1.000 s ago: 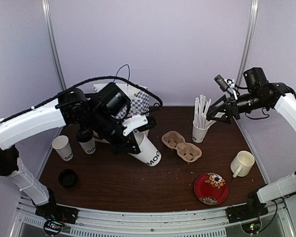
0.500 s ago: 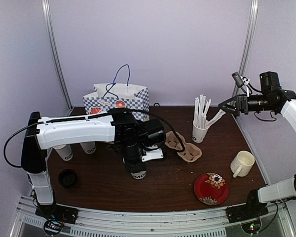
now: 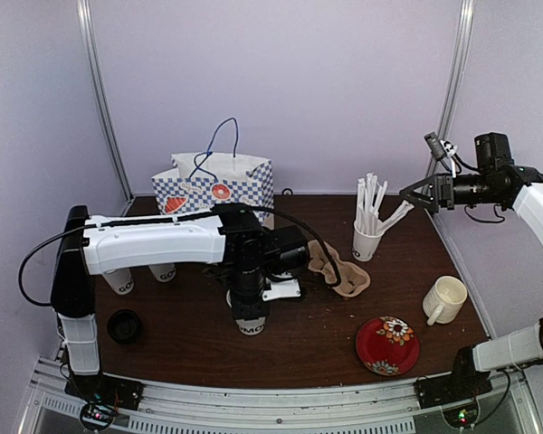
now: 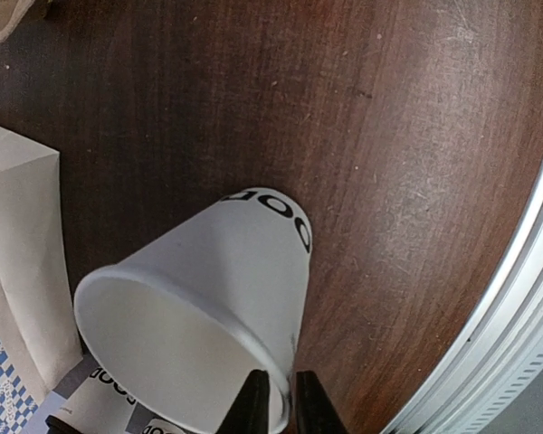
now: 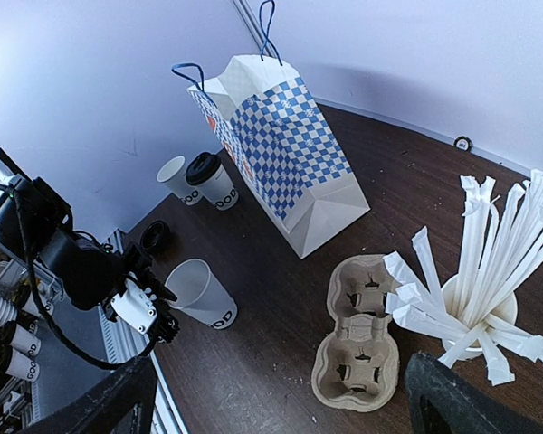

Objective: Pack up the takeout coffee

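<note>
lowered toward the table's near edge since a second ago, the left gripper (image 4: 282, 403) is opening around the rim of a lidless white paper cup with black lettering (image 4: 219, 287), upright, base on the dark wooden table (image 4: 416, 136). the right gripper (image 3: 420, 193) hangs spread wide, empty, far right.

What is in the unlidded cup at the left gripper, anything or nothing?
Empty: the left wrist view looks into the paper cup, showing only bare white inside.

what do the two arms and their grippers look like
Both arms have white shells on the long links, left arm and right arm, with black joints and wrists. A black cable loops along the left one. The left gripper and right gripper have black fingers.
</note>
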`<state>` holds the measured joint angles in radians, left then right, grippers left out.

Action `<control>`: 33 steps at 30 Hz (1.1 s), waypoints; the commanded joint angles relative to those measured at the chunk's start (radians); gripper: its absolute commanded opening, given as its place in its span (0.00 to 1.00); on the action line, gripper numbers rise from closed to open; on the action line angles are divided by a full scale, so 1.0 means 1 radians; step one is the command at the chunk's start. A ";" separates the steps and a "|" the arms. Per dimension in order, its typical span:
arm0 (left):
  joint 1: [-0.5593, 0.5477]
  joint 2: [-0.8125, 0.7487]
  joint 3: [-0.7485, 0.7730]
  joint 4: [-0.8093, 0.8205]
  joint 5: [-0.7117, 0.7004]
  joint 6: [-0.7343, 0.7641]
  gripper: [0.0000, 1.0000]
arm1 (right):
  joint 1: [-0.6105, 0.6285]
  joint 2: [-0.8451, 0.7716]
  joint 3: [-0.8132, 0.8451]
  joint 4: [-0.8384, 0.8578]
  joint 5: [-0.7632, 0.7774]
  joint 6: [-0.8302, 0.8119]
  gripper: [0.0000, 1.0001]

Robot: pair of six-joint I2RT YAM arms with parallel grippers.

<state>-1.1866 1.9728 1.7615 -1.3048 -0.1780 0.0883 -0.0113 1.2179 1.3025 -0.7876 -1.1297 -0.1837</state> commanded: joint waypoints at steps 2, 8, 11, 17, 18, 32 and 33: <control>0.000 0.013 0.026 -0.007 0.011 0.014 0.25 | -0.004 0.000 -0.013 0.029 -0.028 0.006 1.00; -0.012 -0.058 0.068 -0.093 -0.027 -0.030 0.41 | -0.004 0.002 -0.001 0.022 -0.041 0.007 0.99; -0.012 -0.177 0.069 -0.095 -0.033 -0.066 0.47 | -0.004 0.011 0.006 0.023 -0.051 0.006 0.99; 0.088 -0.345 -0.027 -0.199 -0.225 -0.374 0.62 | -0.004 0.028 0.013 0.033 -0.060 0.009 0.99; 0.140 -0.361 -0.063 -0.233 -0.233 -0.447 0.61 | -0.004 0.029 0.012 0.036 -0.061 0.011 0.99; 0.535 -0.555 -0.698 -0.006 0.013 -0.791 0.53 | -0.003 0.032 0.004 0.048 -0.094 0.030 0.99; 0.546 -0.540 -0.715 0.007 0.010 -0.800 0.55 | -0.003 0.032 0.004 0.050 -0.095 0.031 0.99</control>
<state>-0.6777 1.4239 1.1175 -1.4189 -0.2512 -0.6388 -0.0113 1.2484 1.2999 -0.7650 -1.1973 -0.1680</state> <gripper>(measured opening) 0.531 0.994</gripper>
